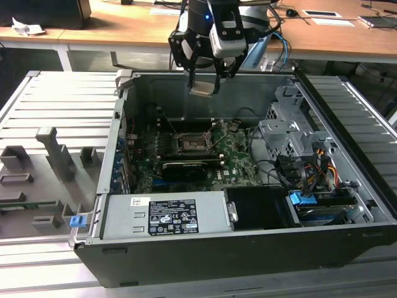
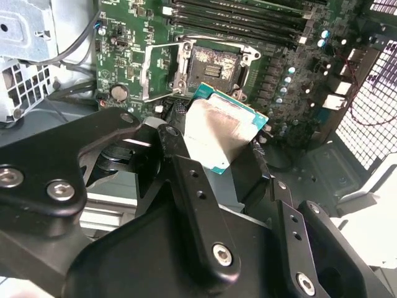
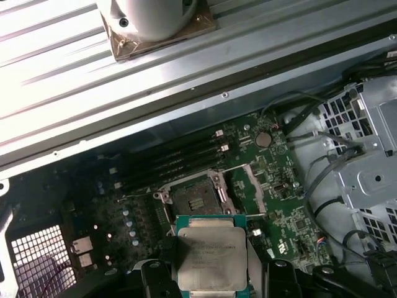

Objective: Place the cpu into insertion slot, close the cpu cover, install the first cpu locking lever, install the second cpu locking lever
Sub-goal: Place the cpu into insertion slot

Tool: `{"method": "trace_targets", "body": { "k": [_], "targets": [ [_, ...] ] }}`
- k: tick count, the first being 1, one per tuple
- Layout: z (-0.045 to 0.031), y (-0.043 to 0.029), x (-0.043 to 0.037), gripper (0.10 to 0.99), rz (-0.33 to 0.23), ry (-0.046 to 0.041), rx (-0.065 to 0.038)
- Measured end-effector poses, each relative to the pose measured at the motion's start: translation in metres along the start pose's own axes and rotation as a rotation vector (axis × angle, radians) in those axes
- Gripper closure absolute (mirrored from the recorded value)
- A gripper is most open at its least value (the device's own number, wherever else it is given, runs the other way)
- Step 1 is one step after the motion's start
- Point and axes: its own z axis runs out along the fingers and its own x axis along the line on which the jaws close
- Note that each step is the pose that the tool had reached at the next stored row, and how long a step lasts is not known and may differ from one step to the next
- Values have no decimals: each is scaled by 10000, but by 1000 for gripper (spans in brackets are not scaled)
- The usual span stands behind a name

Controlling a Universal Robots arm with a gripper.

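- Above the open computer case [image 1: 248,248], over its far wall in the exterior view, hangs the end effector [image 1: 203,87], well clear of the motherboard [image 1: 239,158].
- Its 2 black fingers [image 2: 186,171] pinch the cpu [image 1: 202,89] by opposite edges; both wrist views show the dull silver top facing the camera, with a thin green border around it.
- The cpu is in the air, apart from the insertion slot [image 1: 192,144] below it.
- That slot sits near the middle of the motherboard, its dark pin field uncovered in the second wrist view.
- The cpu cover [image 2: 155,73] is swung open, lying off the slot and just beside 1 of its edges.
- Long black memory slots [image 3: 167,162] run alongside the slot, between it and the case wall.
- A long black expansion card [image 1: 183,169] lies on the slot's near side in the exterior view.
- A labelled grey power supply [image 1: 164,216] fills the case's near corner on the exterior view's left.
- The case rests on a ribbed metal desk [image 1: 37,105].
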Motion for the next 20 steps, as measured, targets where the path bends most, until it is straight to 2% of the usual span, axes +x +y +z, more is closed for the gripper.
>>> {"method": "trace_targets", "body": {
  "k": [6,20],
  "targets": [
    [10,-1,0,549,433,-38,-6],
    [58,-5,-1,549,1211,-60,-4]
  ]
}}
